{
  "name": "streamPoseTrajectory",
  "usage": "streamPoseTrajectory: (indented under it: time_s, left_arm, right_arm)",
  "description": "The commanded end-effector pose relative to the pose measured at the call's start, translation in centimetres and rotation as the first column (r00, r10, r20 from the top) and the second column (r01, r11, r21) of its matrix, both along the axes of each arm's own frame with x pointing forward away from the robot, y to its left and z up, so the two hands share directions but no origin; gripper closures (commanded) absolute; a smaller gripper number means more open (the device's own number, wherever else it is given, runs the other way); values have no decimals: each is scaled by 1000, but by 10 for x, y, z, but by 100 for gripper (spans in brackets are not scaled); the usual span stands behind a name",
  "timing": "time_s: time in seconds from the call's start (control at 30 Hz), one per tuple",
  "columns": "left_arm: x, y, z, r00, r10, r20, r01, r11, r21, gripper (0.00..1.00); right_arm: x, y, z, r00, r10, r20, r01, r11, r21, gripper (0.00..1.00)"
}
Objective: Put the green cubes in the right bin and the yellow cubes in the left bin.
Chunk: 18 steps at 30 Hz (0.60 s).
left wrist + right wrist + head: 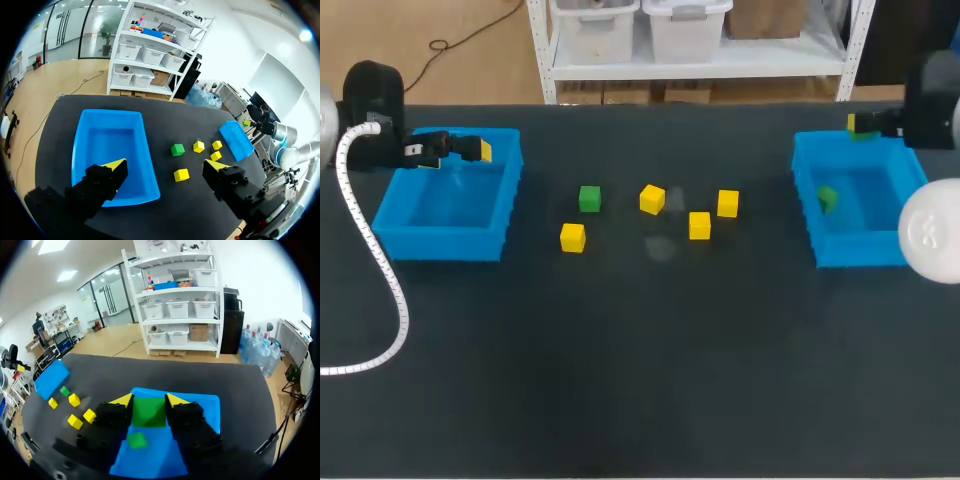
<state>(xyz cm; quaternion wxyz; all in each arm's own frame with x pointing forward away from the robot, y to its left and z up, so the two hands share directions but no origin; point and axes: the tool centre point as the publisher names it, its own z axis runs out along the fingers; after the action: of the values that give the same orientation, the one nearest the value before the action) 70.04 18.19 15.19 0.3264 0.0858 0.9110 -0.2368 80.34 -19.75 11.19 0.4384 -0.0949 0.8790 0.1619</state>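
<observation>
- While one green cube [136, 440] already lies inside the right bin [860, 252], the right hand [149, 402] is closed on a second green cube [148, 414] just above that bin.
- A third green cube [589, 198] and four yellow cubes [652, 199] lie on the surface [640, 380], well apart from the right bin.
- The left hand [165, 167], wide open and holding nothing, hangs over the left bin [107, 140], far from the right bin; no cube shows inside it.
- I judge the task less than half done: no yellow cube is sorted yet.
</observation>
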Motion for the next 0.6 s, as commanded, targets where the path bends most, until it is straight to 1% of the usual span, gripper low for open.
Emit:
streamPoseTrajectory:
  time_s: [0.03, 0.17, 0.27, 0.33, 0.43, 0.5, 0.6]
  left_arm:
    - [0, 2, -2, 1000, -6, 7, 6, 1000, -9, 0]
    - [0, 2, -2, 1000, -6, 7, 6, 1000, -9, 0]
    - [0, 2, -2, 1000, -6, 7, 6, 1000, -9, 0]
    - [0, 2, -2, 1000, -6, 7, 6, 1000, -9, 0]
    - [0, 2, -2, 1000, -6, 7, 6, 1000, -9, 0]
    - [0, 2, -2, 1000, -6, 7, 6, 1000, -9, 0]
    - [0, 2, -2, 1000, -6, 7, 6, 1000, -9, 0]
  right_arm:
    - [-19, -1, 17, 995, -96, 1, 95, 992, -77, 0]
    - [-15, 9, 23, 997, -81, 14, 82, 993, -85, 0]
    - [-9, 28, 27, 1000, -23, 18, 25, 995, -94, 0]
    - [-5, 50, 28, 999, 40, 20, -38, 993, -110, 0]
    - [7, 90, 23, 991, 137, -5, -137, 982, -132, 0]
    - [14, 118, 17, 980, 198, -20, -199, 970, -141, 0]
    - [25, 157, 6, 955, 291, -54, -296, 941, -166, 0]
